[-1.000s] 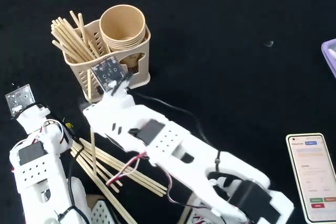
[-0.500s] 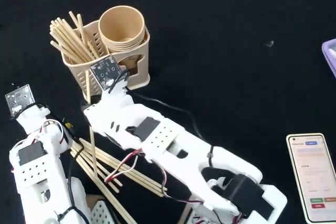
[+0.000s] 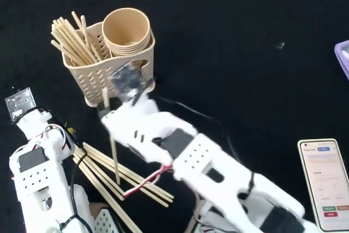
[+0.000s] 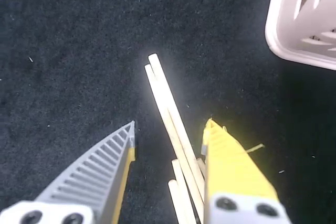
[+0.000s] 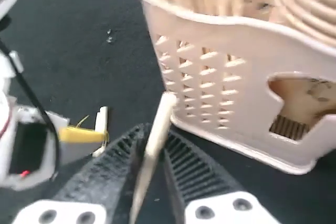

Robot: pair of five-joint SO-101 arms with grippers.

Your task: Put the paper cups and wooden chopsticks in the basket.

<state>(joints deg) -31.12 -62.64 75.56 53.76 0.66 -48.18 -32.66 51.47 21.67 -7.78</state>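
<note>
Right hand [image 5: 153, 137] is clamped narrow on a single wooden chopstick [image 5: 156, 129], gripping it partway down with the top end poking up past the fingers. From the high view that stick runs steeply, upper tip just beside the outer wall of the basket [image 3: 92, 83], lower tip down over the loose chopsticks [image 3: 131, 181] lying fanned out on the black desk [image 3: 245, 69]. The arm is pretty smeared there, so I honestly can't tell if the lower tip touches the pile or hangs above it.

The basket is upright near the far left of the desk. The paper cups [image 3: 126, 28] sit stacked in its right compartment, and a bundle of chopsticks [image 3: 71, 39] leans out of the left one.

Left hand [image 4: 170, 129] is half open, low over the desk, with the ends of the loose pile between its fingers, closer to the yellow one. A corner of the basket shows just beyond it.

A phone [image 3: 324, 184] lies at the right edge, well apart from all this.
</note>
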